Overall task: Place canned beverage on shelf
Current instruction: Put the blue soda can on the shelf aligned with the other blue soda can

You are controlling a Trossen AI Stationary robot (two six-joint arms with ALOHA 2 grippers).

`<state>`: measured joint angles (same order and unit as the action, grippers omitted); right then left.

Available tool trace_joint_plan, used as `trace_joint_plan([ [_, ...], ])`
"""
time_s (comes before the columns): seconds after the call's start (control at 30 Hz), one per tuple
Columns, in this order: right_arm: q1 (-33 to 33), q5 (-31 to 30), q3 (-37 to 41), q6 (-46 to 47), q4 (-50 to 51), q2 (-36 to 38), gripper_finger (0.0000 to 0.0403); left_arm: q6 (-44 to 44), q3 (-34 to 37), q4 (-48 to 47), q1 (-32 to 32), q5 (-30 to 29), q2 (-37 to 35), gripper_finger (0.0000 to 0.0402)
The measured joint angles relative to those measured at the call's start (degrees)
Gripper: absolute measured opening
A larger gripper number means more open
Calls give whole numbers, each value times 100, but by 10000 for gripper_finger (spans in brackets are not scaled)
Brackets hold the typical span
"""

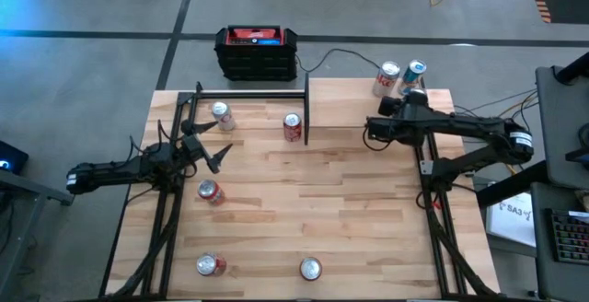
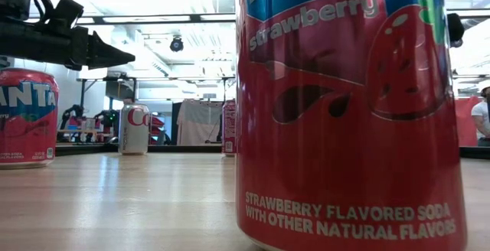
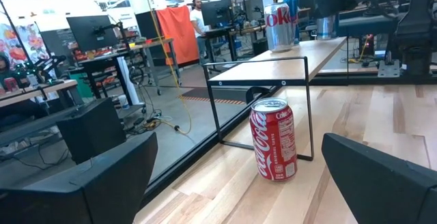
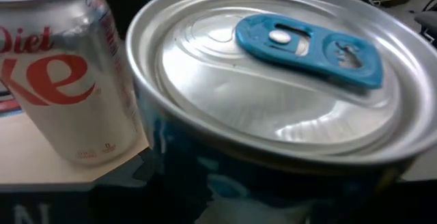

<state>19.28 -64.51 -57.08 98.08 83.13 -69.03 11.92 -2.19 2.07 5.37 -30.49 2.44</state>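
Right gripper (image 1: 408, 97): mine, at the table's far right corner, clamped on the blue can (image 4: 273, 80).
Blue can: upright over the shelf (image 3: 273, 67), just beside the Diet Coke can (image 4: 54, 74); can't tell if it rests on the board.
Left gripper (image 1: 218, 145): mine, fingers wide apart, holding nothing, above the table's left side.
Coke can (image 3: 274, 138): upright on the table, right by the shelf's near post.
Other cans: a Diet Coke can and another blue can on the shelf, the rest scattered on the table.
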Motion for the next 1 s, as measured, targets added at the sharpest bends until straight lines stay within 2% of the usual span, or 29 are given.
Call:
trace_joint_plan([
  [0.13, 211, -41, 0, -257, -180, -176, 209, 0, 1, -1, -2, -1, 0, 399],
  [0.37, 443, -74, 0, -210, -278, -199, 261, 1, 1, 0, -1, 0, 0, 399],
  [0.67, 458, -41, 0, -210, -334, -158, 238, 0, 1, -1, -1, 0, 0, 399],
  [1.0, 477, -137, 0, -234, -337, -156, 269, 0, -1, -1, 0, -1, 0, 399],
])
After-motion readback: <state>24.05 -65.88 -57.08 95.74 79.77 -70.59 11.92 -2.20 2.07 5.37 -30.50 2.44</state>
